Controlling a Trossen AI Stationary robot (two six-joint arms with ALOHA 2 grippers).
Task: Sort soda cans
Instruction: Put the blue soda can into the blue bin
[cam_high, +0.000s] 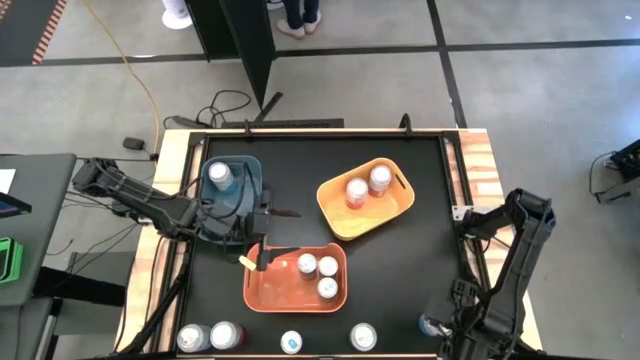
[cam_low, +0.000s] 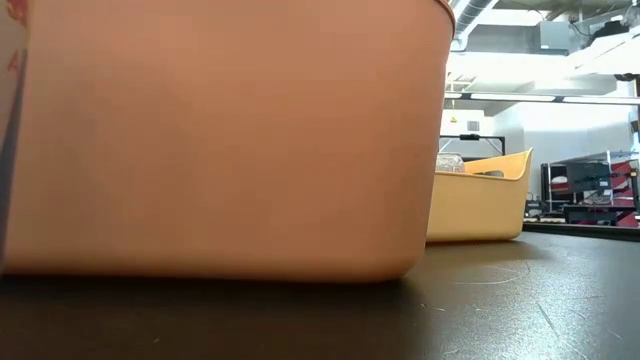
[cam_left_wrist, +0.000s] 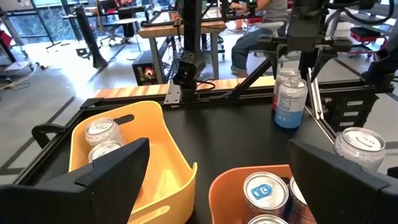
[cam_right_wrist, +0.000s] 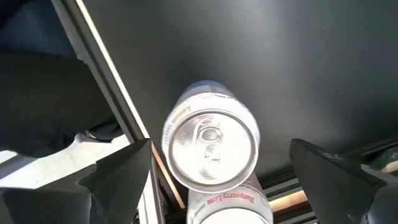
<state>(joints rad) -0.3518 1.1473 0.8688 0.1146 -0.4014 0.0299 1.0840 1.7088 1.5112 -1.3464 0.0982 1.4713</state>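
Note:
Several soda cans stand upright along the table's near edge (cam_high: 291, 342). More stand in the bins: one in the blue bin (cam_high: 243, 172), two in the yellow bin (cam_high: 385, 215), three in the orange bin (cam_high: 270, 290). My right gripper (cam_right_wrist: 217, 152) hangs open, pointing down, over the can (cam_right_wrist: 211, 149) at the near right corner, a finger on either side of its silver top and clear of it. The right wrist view shows this can (cam_left_wrist: 290, 99) under those fingers. My left gripper (cam_left_wrist: 219, 152) is open and nearly level, between the blue and orange bins, and holds nothing.
The orange bin's wall (cam_low: 220, 140) fills most of the low view, with the yellow bin (cam_low: 480, 195) behind it. The table's right rail (cam_right_wrist: 112, 93) runs close beside the corner can. Bare black tabletop (cam_high: 420, 270) lies between the bins and the right arm.

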